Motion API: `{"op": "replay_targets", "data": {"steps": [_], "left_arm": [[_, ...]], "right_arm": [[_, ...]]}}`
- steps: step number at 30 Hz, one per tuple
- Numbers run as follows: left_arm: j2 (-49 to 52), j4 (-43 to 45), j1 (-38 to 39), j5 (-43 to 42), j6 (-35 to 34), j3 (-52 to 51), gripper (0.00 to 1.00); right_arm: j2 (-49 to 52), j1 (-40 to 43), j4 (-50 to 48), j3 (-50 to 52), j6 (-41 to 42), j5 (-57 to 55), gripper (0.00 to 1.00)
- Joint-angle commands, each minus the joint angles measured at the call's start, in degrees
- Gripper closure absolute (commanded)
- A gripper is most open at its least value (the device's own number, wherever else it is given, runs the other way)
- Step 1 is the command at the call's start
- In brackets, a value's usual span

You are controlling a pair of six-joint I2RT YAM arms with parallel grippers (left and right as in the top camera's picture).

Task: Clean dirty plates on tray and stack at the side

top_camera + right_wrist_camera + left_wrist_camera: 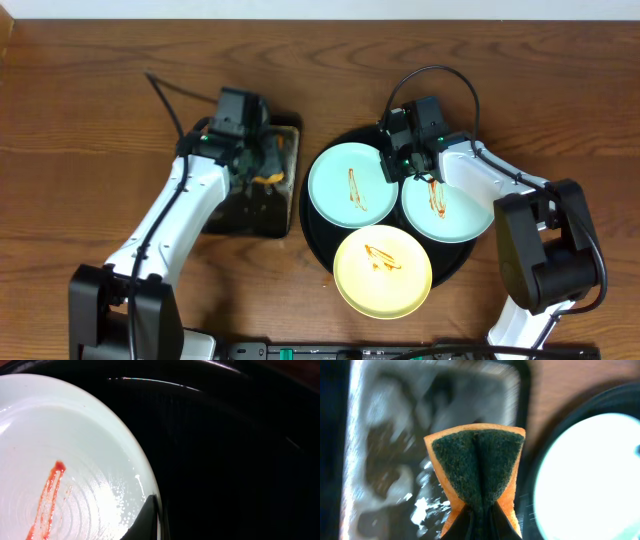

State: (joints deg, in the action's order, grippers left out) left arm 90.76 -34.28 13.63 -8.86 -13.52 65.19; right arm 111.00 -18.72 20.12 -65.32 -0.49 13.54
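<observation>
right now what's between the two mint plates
The right gripper sits in that gap over bare black tray, shown in the overhead view.

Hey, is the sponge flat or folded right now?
Folded: the left gripper pinches the sponge, its green face creased down the middle.

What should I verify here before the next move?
1. Left tool holding sponge: ok, pinched and folded.
2. Sponge over a plate: not ok, it is above the rectangular tray.
3. Right tool gripping left mint plate: cannot tell; one finger sits at its rim.
4. Plates on round tray: ok, all three.
5. Plates wiped: not ok; left mint plate, yellow plate and the right one are streaked.
</observation>
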Motion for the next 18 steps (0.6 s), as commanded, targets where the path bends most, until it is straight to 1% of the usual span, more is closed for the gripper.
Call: {"op": "replay_targets", "data": {"steps": [1, 5, 12, 15, 18], "left_arm": [[0.0, 0.3, 4.4, -1.0, -0.3, 3.7, 0.93], [1.5, 2.3, 9.7, -1.0, -0.3, 3.7, 0.93], [9.2, 10.5, 18.8, -1.0, -0.9, 3.7, 0.93], [12.4, 12.8, 21.9, -1.0, -3.7, 3.7, 0.93], [15.0, 13.5, 23.8, -1.0, -8.5, 3.7, 0.93]], "right_arm": [[1.1, -1.2, 0.8, -0.4, 1.8, 0.0, 0.99], [1.1, -1.2, 1.3, -0.4, 1.8, 0.0, 0.99], [1.1, -1.1, 1.6, -0.4, 2.2, 0.0, 0.99], [1.1, -1.1, 1.6, -0.4, 2.5, 0.0, 0.99], [1.1, -1.1, 1.6, -0.4, 2.6, 0.0, 0.99]]}}
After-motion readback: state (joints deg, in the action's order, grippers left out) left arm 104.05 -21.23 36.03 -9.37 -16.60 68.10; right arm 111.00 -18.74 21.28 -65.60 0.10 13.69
